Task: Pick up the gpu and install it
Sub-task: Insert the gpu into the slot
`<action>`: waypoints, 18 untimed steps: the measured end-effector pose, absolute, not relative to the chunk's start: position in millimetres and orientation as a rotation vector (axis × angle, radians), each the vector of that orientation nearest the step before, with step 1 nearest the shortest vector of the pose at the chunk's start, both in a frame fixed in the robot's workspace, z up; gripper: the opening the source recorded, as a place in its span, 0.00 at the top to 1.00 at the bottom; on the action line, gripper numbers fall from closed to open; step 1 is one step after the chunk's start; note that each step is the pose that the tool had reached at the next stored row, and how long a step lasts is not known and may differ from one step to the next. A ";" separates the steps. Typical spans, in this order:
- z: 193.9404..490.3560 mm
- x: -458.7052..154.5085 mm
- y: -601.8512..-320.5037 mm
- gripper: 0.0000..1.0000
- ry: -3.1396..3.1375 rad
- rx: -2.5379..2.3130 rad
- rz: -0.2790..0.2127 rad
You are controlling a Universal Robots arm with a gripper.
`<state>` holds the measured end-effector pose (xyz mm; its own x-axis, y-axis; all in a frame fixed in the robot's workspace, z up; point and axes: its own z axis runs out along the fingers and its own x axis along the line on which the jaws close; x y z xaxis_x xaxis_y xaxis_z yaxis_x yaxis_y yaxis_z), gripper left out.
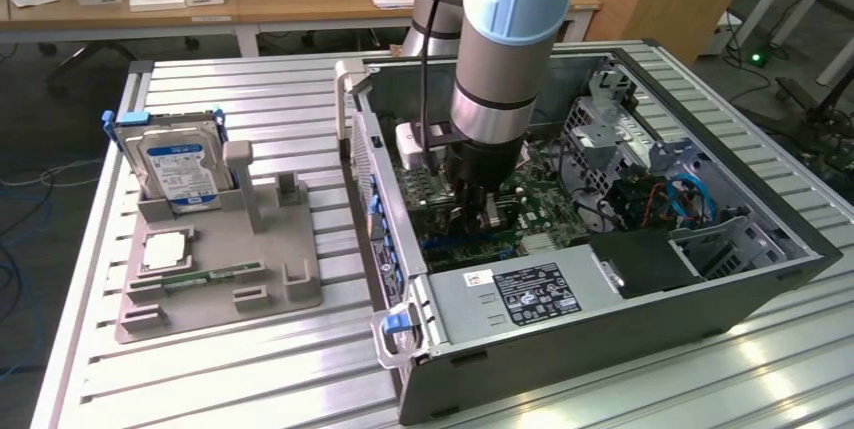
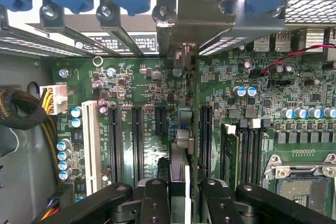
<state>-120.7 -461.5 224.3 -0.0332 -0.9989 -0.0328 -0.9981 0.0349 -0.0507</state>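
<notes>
The black two-fingered gripper (image 2: pixel 179 192) is closed on the thin dark gpu card (image 2: pixel 181 145), held edge-on inside the open grey computer case (image 1: pixel 747 299), centre-right of the exterior view, over the green motherboard (image 2: pixel 142 82). At left, a grey holder tray (image 1: pixel 220 269) carries a silver blue-labelled hard drive (image 1: pixel 180 171).

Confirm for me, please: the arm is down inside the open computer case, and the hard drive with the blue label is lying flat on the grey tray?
Not quite. The exterior view shows the hard drive standing upright in a holder on the grey tray, not lying flat. The arm is indeed down inside the open computer case.
</notes>
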 end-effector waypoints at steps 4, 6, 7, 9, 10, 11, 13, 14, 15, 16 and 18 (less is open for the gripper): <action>223.9 -120.7 -461.5 0.73 2.217 -2.142 -0.021; 223.3 -120.7 -461.5 0.73 2.217 -2.142 -0.021; 223.0 -120.7 -461.5 0.73 2.217 -2.142 -0.021; 222.3 -120.7 -461.5 0.73 2.217 -2.142 -0.021; 221.8 -120.7 -461.5 0.73 2.217 -2.142 -0.021; 221.4 -120.7 -461.5 0.73 2.217 -2.142 -0.021; 220.6 -120.7 -461.5 0.73 2.217 -2.143 -0.021; 220.4 -120.7 -461.5 0.73 2.217 -2.143 -0.021; 220.4 -120.7 -461.5 0.73 2.217 -2.143 -0.021; 220.3 -120.7 -461.5 0.73 2.217 -2.143 -0.021; 220.3 -120.7 -461.5 0.73 2.217 -2.143 -0.021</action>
